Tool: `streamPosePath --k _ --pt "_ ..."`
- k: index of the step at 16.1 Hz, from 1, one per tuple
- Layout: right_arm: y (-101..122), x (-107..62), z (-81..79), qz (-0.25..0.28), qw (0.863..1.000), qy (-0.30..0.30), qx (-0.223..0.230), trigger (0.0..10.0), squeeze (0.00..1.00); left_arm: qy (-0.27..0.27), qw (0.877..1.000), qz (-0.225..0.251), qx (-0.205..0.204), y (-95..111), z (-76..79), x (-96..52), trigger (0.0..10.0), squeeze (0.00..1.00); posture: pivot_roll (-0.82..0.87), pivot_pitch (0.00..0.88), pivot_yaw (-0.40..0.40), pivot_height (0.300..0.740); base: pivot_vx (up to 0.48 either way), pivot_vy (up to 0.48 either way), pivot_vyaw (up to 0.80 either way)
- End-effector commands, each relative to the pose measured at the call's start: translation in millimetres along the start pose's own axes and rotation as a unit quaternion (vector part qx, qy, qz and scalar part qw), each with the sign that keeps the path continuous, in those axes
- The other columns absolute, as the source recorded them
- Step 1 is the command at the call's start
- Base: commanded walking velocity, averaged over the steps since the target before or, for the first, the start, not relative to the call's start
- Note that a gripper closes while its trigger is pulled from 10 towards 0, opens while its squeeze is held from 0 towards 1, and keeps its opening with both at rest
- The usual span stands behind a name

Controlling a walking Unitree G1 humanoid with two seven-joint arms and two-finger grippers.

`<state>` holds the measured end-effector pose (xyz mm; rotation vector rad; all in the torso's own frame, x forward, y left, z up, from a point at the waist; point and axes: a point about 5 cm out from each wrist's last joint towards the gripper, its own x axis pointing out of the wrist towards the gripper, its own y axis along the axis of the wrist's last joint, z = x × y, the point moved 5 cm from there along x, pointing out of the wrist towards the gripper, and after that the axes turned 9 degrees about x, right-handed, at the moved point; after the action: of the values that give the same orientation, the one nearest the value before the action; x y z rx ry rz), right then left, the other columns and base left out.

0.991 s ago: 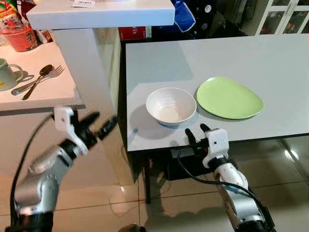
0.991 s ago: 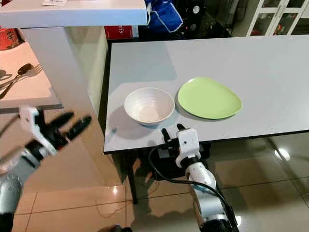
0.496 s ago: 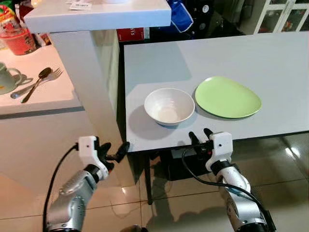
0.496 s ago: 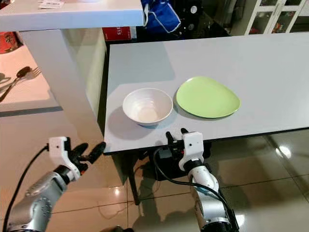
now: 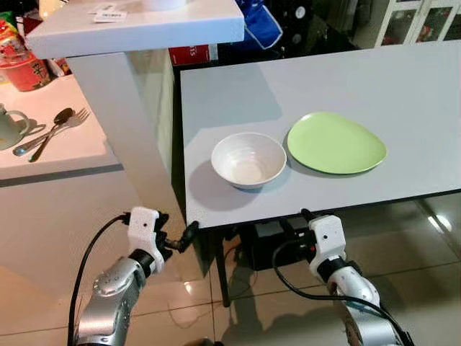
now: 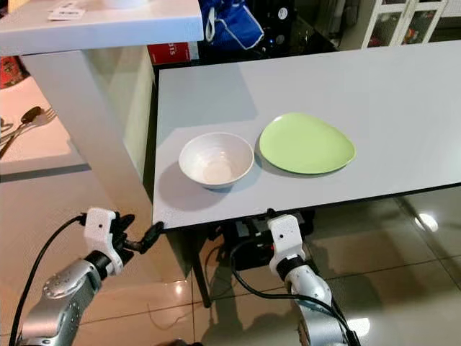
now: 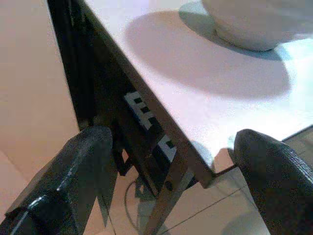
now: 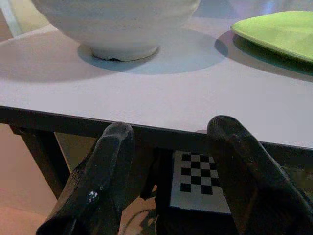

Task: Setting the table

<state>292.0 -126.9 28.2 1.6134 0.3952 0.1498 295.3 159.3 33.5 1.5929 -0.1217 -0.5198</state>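
Glossy ceramic bowl (image 5: 248,159); matt smooth table (image 5: 403,94); shiny floor tiles (image 5: 266,310).

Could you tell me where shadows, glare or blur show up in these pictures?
Left eye view: the white bowl casts a soft shadow toward the table edge; glare spots on the floor tiles. Left wrist view: the left gripper fingers are blurred; the bowl's shadow is broad.

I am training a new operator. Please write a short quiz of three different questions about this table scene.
1. True or false: the white bowl stands on the green plate.
2. Which lies nearer the robot's left: bowl or plate?
3. Where do the spoon and fork lie: A) grey table, B) side counter?

Key: 1 false, they stand side by side; 2 bowl; 3 B.
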Motion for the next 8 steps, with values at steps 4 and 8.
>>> streamPosePath --k 4,8 --pt "-40 -11.1 7.9 -0.057 0.998 -0.018 0.016 10.0 0.00 0.019 1.000 -0.010 -0.020 -27 -4.9 -8.6 10.0 0.00 -0.01 0.000 0.112 0.740 0.000 0.000 0.00" --pt "-75 -27.4 19.9 -0.105 0.994 -0.041 0.012 10.0 0.00 0.038 0.999 -0.019 -0.034 -47 -15.7 -10.6 10.0 0.00 -0.03 0.000 0.119 0.740 0.000 0.000 0.00"
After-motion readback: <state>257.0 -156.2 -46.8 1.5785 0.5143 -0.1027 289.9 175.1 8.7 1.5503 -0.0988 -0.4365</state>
